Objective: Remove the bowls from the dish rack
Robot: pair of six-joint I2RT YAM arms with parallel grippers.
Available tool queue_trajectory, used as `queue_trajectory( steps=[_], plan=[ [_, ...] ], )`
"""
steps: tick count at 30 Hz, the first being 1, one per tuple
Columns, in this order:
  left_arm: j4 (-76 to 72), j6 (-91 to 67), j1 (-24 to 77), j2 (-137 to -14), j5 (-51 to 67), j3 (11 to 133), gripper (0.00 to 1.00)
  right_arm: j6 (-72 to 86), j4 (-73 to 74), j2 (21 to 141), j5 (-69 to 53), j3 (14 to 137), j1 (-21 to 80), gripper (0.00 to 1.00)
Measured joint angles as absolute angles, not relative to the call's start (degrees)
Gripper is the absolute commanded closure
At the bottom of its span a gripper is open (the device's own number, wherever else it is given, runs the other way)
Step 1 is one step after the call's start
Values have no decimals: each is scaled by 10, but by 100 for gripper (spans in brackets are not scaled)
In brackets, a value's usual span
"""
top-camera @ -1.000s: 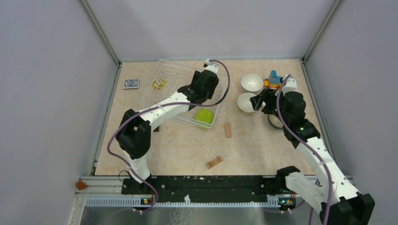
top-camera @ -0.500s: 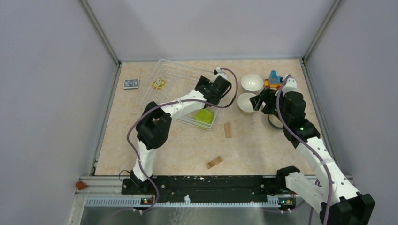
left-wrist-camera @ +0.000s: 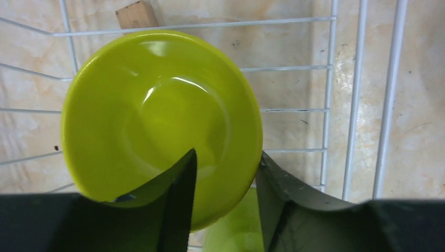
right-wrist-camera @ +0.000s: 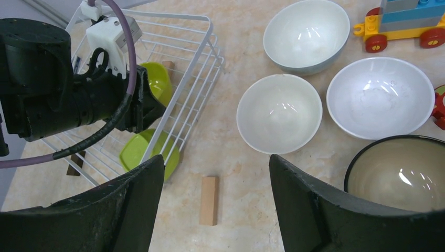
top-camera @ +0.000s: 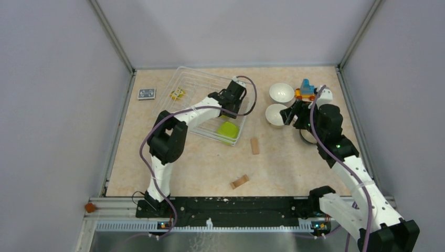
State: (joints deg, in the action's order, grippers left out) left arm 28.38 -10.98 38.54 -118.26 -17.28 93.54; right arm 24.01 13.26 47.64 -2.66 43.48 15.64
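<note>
Bowl unloading, seen from above: a wire dish rack (top-camera: 183, 89) sits upper centre-left on the table (top-camera: 199, 168). At its right end the left gripper (left-wrist-camera: 225, 160) is closing on the rim of a lime green bowl (left-wrist-camera: 157, 110), with a second lime bowl (right-wrist-camera: 144, 149) lying below it in the rack. To the right of the rack, the right gripper (right-wrist-camera: 216, 163) hangs spread and empty above four bowls (right-wrist-camera: 278, 113) standing on the table.
</note>
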Motion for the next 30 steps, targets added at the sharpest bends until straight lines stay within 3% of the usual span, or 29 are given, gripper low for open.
queue_trajectory(
  steps=[2, 6, 8, 18, 30],
  plan=[
    [282, -110, 385, -1182, -158, 932, 63, 240, 133, 476, -27, 435, 156, 28],
    [279, -115, 386, -1178, -142, 931, 92, 240, 133, 476, -26, 435, 156, 28],
    [278, -111, 386, -1174, -141, 931, 99, 240, 133, 476, -27, 435, 156, 28],
    [278, -111, 386, -1139, -143, 916, 100, 240, 132, 476, -26, 430, 156, 28],
    [248, -129, 386, -964, -248, 825, 100, 241, 120, 477, -26, 423, 156, 28]
  ],
)
